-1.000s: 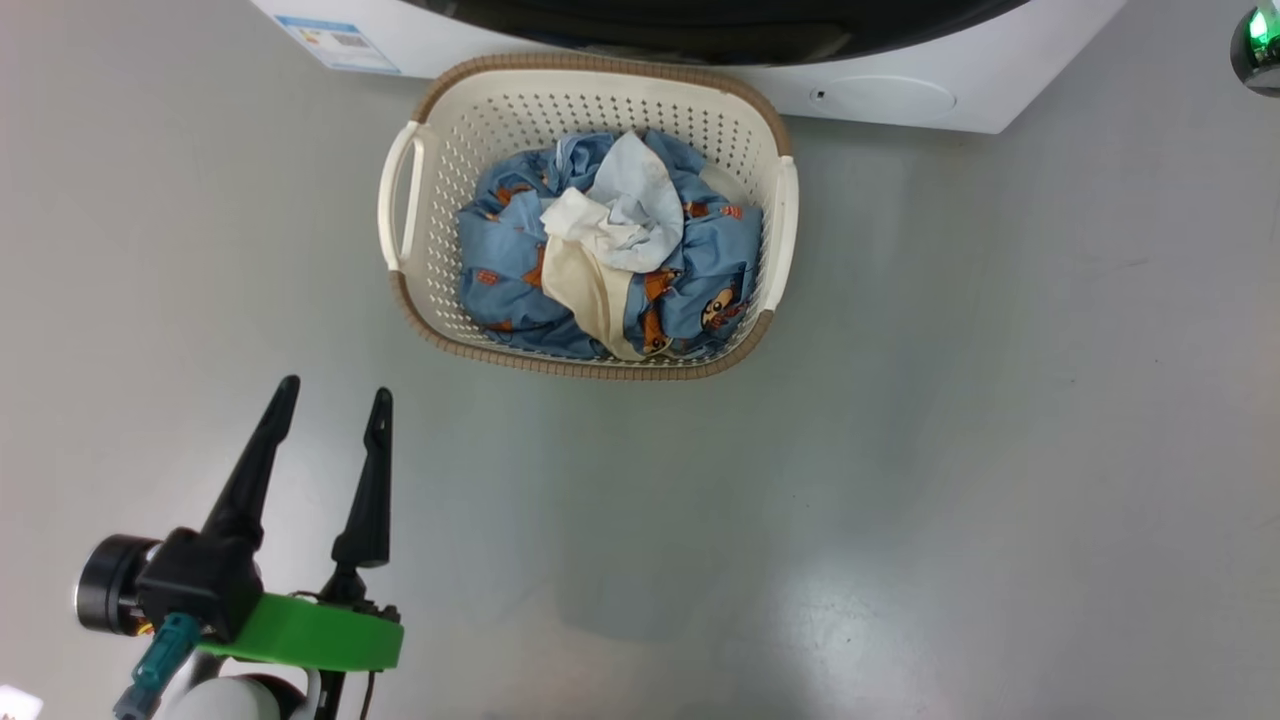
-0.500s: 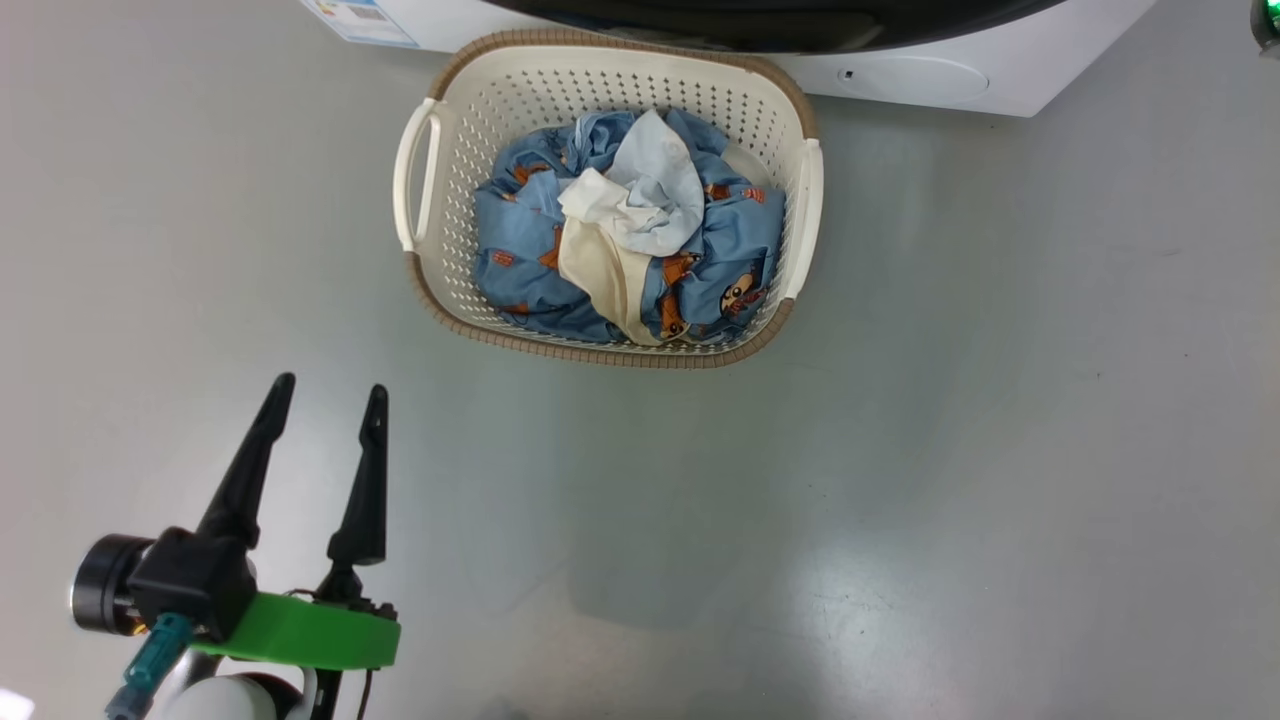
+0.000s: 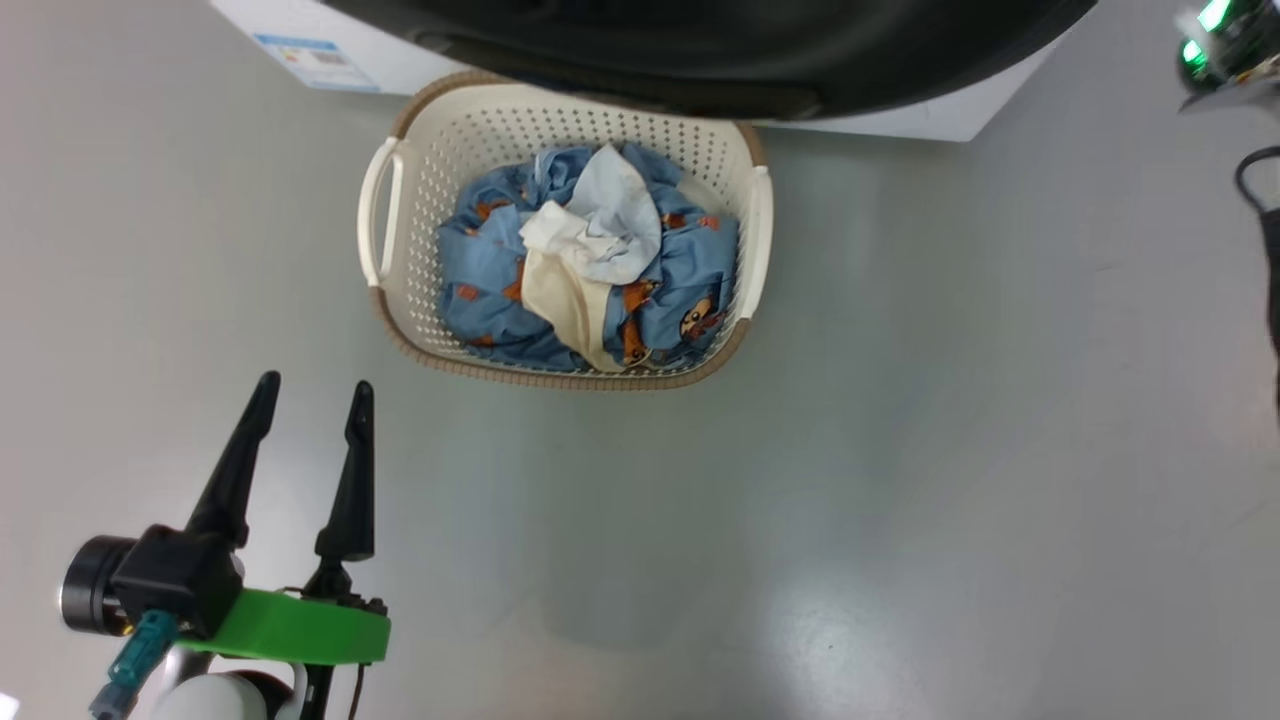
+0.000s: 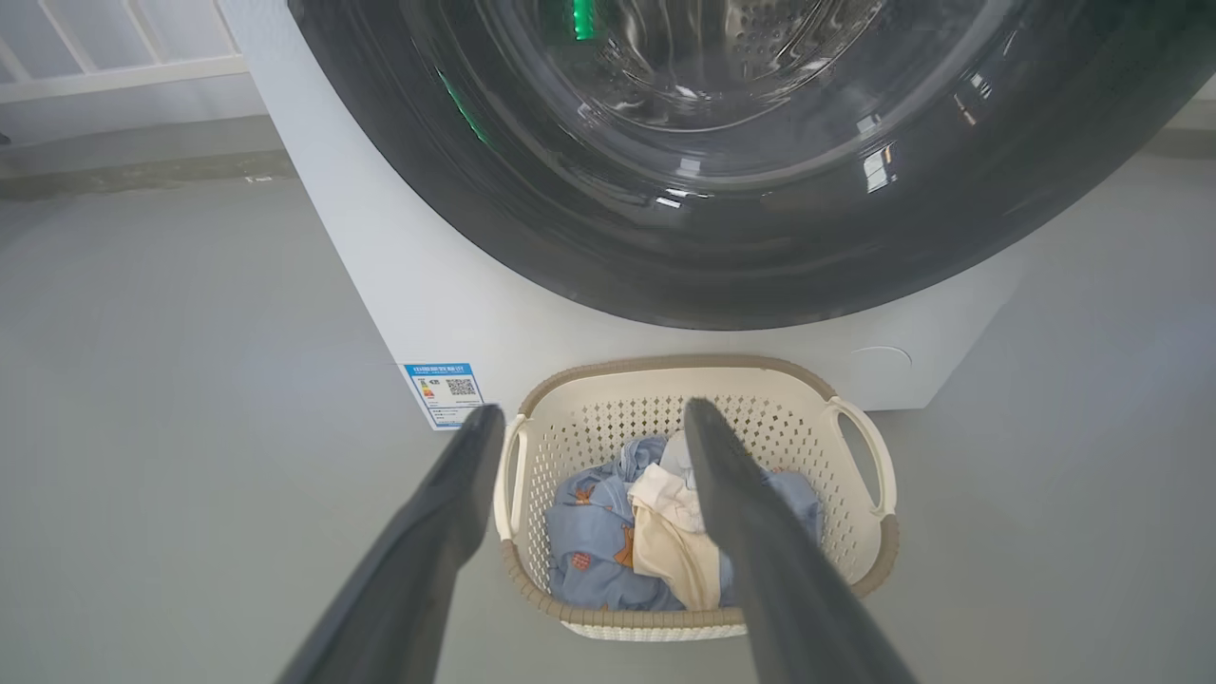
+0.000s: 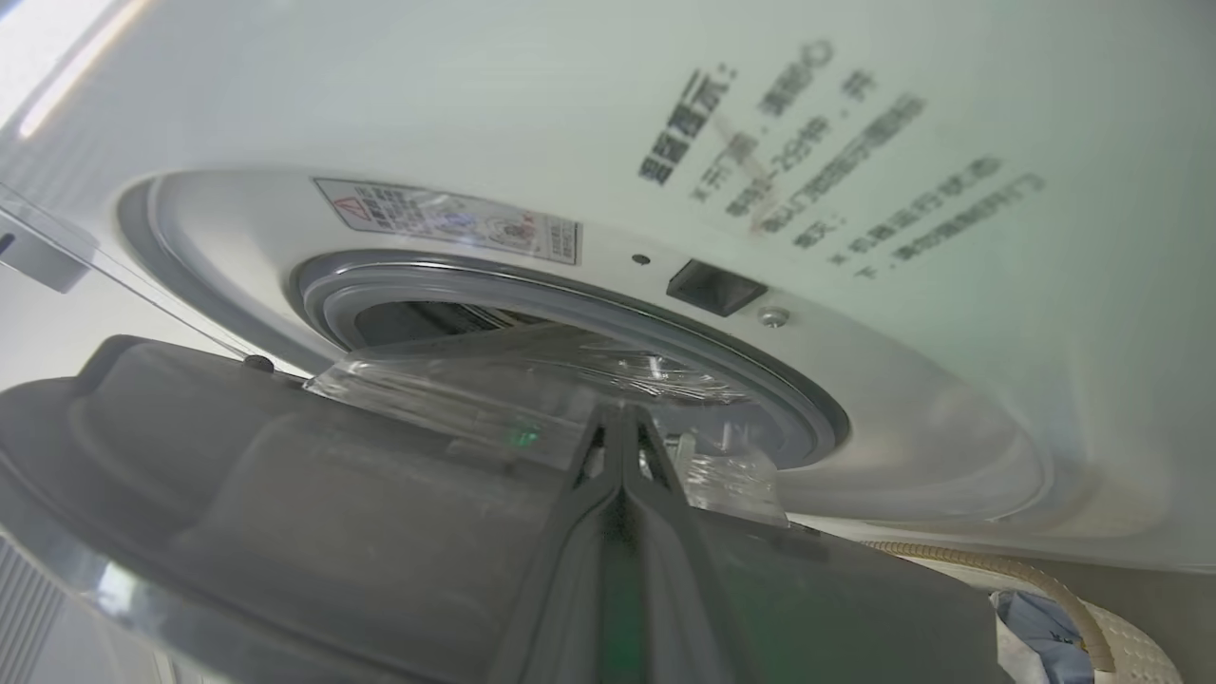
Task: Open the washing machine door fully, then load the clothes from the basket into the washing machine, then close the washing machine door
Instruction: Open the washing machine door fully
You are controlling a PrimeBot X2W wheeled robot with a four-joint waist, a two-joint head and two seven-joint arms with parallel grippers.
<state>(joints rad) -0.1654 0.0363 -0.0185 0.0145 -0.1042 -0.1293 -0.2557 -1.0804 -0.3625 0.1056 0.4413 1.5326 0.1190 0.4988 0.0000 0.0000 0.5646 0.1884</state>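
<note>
Since a second ago the washing machine door has swung further out, its glossy black rim now overhanging the far rim of the basket, though the head camera has shifted too. In the right wrist view the right gripper has its jaws pressed together with nothing between them, lying along the dark inner face of the door with the tips at the edge of the clear glass bowl; whether they touch it cannot be told. Beyond them the grey gasket rings the opening in the white washing machine, so the door stands partly open. The left gripper hovers low at the left over the grey floor, jaws spread wide and empty, well apart from the basket. Its wrist view looks between those jaws at the basket just before the washer, beside the blue energy label. The clothes all lie heaped in the basket: blue printed fabric under a white piece and a cream piece.
</note>
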